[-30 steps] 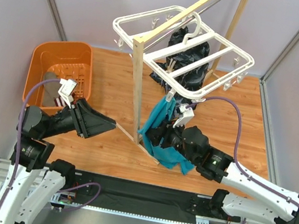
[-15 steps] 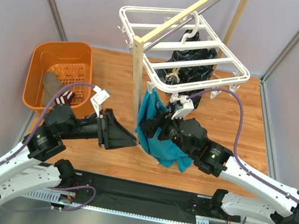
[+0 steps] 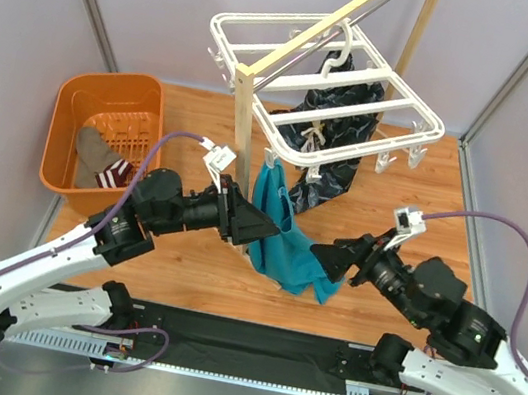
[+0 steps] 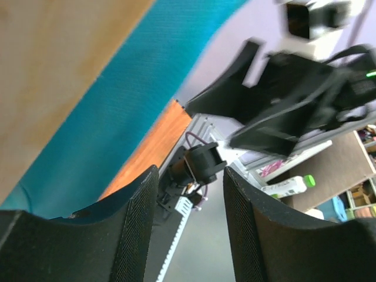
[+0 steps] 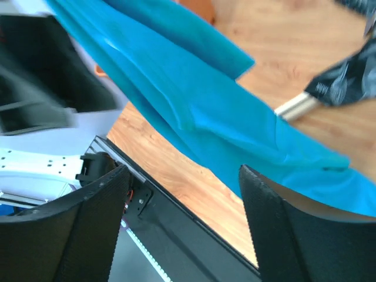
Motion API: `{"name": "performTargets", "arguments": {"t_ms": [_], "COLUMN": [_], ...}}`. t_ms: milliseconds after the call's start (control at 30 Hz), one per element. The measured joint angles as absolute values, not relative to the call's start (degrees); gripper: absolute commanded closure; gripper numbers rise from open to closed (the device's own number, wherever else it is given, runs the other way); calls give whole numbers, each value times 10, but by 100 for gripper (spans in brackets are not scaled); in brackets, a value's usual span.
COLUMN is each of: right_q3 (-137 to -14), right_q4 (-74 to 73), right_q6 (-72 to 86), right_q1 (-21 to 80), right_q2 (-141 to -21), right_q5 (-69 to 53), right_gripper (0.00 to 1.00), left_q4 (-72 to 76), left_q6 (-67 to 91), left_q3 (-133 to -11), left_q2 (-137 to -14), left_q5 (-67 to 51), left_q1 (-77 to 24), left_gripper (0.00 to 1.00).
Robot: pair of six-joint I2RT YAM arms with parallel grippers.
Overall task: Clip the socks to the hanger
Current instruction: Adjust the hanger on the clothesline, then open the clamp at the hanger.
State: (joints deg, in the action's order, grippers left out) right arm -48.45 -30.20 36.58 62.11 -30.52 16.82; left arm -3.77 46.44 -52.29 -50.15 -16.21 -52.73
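A taupe sock (image 3: pixel 97 155) with a maroon-and-white striped cuff lies in the orange basket (image 3: pixel 83 96) at the left. The white hanger (image 3: pixel 326 78) hangs from a wooden pole rack (image 3: pixel 244 143) at the back, with small clips along its edge. My left gripper (image 3: pixel 269 227) reaches right, its open jaws empty beside a hanging teal cloth (image 3: pixel 280 241). In the left wrist view the gripper (image 4: pixel 188 226) has nothing between its fingers (image 4: pixel 138 229). My right gripper (image 3: pixel 323 257) faces the cloth from the right, open and empty. Its own view shows the gripper (image 5: pixel 185 220) just short of the teal cloth (image 5: pixel 194 100).
A black patterned garment (image 3: pixel 340 134) hangs under the hanger behind the teal cloth. The wooden post (image 4: pixel 47 70) stands close to the left gripper. Grey walls close in both sides, and a black rail (image 3: pixel 240 341) runs along the near edge.
My left arm swung right from the basket to the teal cloth. My right arm drew back to the right, away from the cloth, with its jaws wider. The hanger shifted and settled.
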Motion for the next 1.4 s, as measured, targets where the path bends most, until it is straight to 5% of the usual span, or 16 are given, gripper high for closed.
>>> {"name": "performTargets", "arguments": {"t_ms": [100, 467, 1033, 1400], "right_q3": [-540, -767, -823, -865], "right_q4": [-311, -294, -350, -378], "right_q6": [312, 144, 71, 34], "right_q1": [621, 604, 579, 578], "right_q2": [-305, -463, -499, -522], "right_q5": [168, 192, 225, 178], "right_gripper": [33, 27, 37, 40], "left_q4": [-35, -28, -18, -8], "left_q6": [454, 437, 438, 411], "left_q3": [-526, -543, -549, -627], "left_q2": [-524, -545, -547, -552], "left_q5": [-145, -114, -129, -117], "left_q1": [-536, -547, -572, -671], "left_gripper": [43, 40, 48, 50]}}
